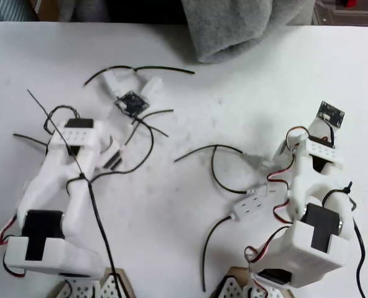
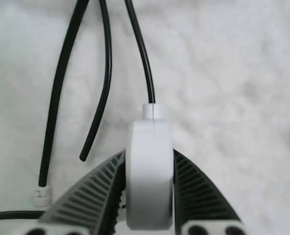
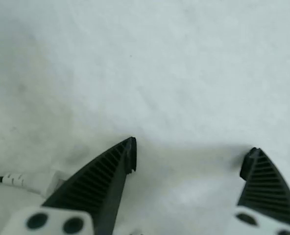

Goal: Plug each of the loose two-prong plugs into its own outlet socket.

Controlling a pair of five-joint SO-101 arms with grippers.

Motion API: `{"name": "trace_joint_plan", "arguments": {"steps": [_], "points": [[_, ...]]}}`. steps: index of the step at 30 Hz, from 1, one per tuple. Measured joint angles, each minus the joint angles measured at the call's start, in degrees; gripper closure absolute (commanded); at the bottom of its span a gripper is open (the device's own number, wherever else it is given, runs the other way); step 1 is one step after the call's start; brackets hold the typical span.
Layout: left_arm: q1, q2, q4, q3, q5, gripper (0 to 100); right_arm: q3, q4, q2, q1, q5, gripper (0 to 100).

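While the left gripper pinches a white outlet strip tight between its two dark ribbed fingers, the strip's thin black cord runs away from it over the white table. More black cords lie on the table just beside it. The right gripper is spread wide, low over the table, and it holds nothing. A loose plug, small and white, lies on the table beside one of the right fingers (I cannot tell if they touch). In the high view this loose plug lies just left of the right arm, and its cord curls off to the left. Another white outlet strip lies a bit nearer, also just left of that arm and apart from the loose plug. It has small dark slots, and any letters on it are too small to read. A grey cloth lies at the far edge of the table.
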Motion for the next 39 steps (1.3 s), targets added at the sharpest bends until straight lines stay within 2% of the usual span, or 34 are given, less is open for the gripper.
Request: {"name": "trace_joint_plan", "arguments": {"steps": [4,7,12,16,19,25,31,39], "points": [[0.00,-1.32,0.09,0.53,2.20,83,0.00,-0.35,0.00,0.00,0.00,65.6],[1.49,-4.92,0.09,4.48,4.40,85,0.00,-0.35,0.00,0.00,0.00,65.6],[13.71,-10.11,-2.55,13.01,11.96,88,0.00,-0.35,0.00,0.00,0.00,65.6],[21.54,-12.04,-3.69,15.21,17.05,88,0.00,-0.35,0.00,0.00,0.79,65.7],[21.71,-12.13,-4.04,15.65,18.02,88,0.00,-0.35,0.00,-0.09,1.49,65.7],[21.27,-12.75,-3.96,15.74,18.73,77,0.00,-0.35,0.00,-0.09,1.58,65.7],[21.19,-13.19,-3.96,15.74,23.74,81,0.00,-0.35,0.00,-0.35,1.58,65.7],[21.80,-16.53,-0.70,15.91,24.88,80,0.00,-0.35,0.00,-0.79,1.58,65.7]]}}
